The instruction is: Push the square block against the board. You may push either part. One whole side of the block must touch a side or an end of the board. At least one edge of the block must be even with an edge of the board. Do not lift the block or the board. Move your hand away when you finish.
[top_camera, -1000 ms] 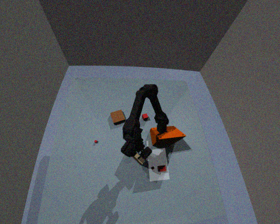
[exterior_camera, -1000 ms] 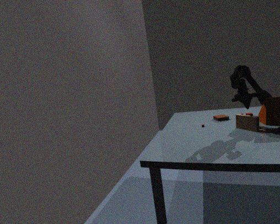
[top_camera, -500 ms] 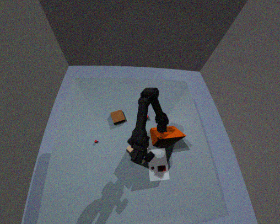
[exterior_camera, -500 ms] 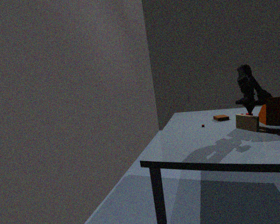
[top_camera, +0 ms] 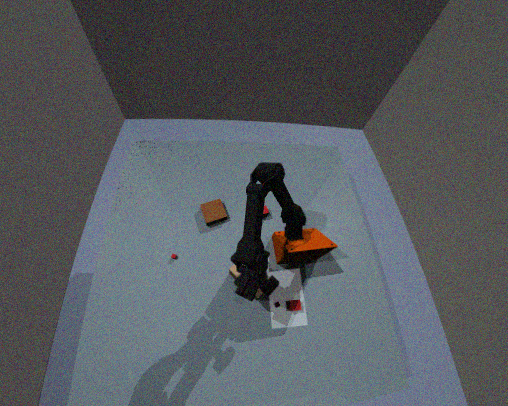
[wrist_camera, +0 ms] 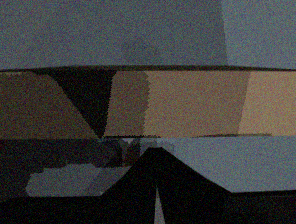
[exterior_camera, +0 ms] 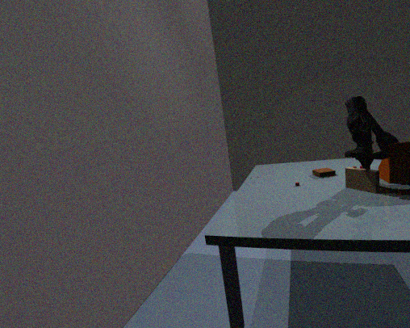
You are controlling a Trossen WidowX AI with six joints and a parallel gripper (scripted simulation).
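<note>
The square block [top_camera: 214,211] [exterior_camera: 324,172] is a flat brown tile lying on the table, apart from the board, up and to the left of it. The board [top_camera: 233,271] [exterior_camera: 361,179] [wrist_camera: 190,102] is a tan bar, mostly hidden under my hand in the top view. In the wrist view it fills the middle as a wide tan band. My gripper [top_camera: 251,287] [exterior_camera: 366,166] [wrist_camera: 154,154] is shut and empty. It is down low right at the board, with its tips at the board's top edge. I cannot tell whether it touches.
The arm's orange base [top_camera: 304,244] [exterior_camera: 384,170] stands right of the board. A white sheet [top_camera: 290,317] with a red cube [top_camera: 294,304] lies just right of my hand. Small red markers [top_camera: 174,256] [exterior_camera: 297,183] lie on the table; another [top_camera: 265,210] is behind the arm.
</note>
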